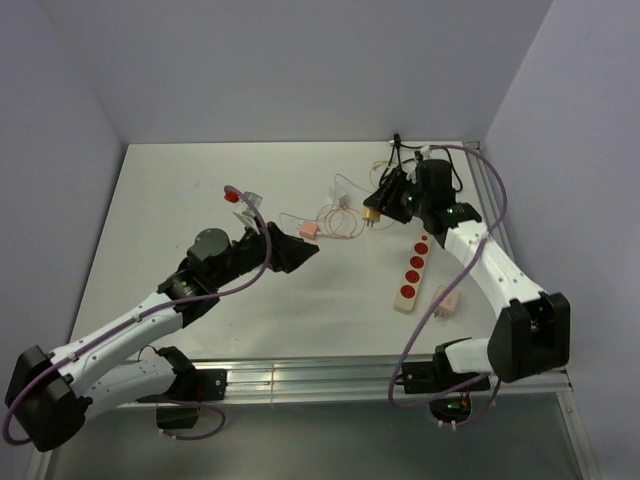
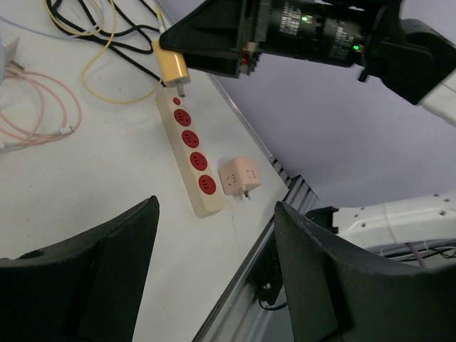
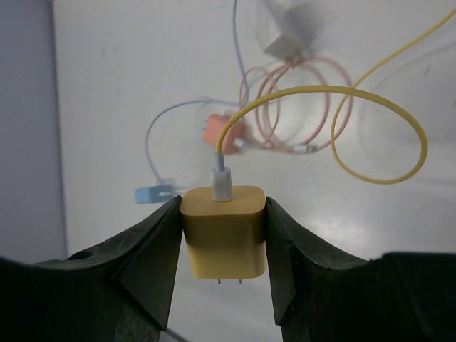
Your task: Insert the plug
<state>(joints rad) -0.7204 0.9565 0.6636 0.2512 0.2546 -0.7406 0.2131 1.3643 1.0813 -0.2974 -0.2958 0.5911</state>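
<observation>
My right gripper [image 3: 222,246] is shut on a yellow plug [image 3: 223,231], prongs down, its yellow cable [image 3: 356,92] looping up. In the top view this plug [image 1: 372,213] hangs in the right gripper [image 1: 378,208] above the table, up and left of the far end of a cream power strip [image 1: 414,271] with red sockets. The left wrist view shows the plug [image 2: 173,68] just above the strip's far end [image 2: 191,158]. My left gripper [image 1: 305,252] is open and empty, high over the table middle, left of the strip.
A pink cube adapter lies beside the strip's near end [image 1: 446,300], also in the left wrist view [image 2: 239,177]. Pink coiled cables and a small pink plug [image 1: 308,230] lie mid-table. A red-tipped piece [image 1: 233,196] is on my left arm. Black cables [image 1: 400,150] sit at the back right. The metal rail [image 1: 300,378] is the near edge.
</observation>
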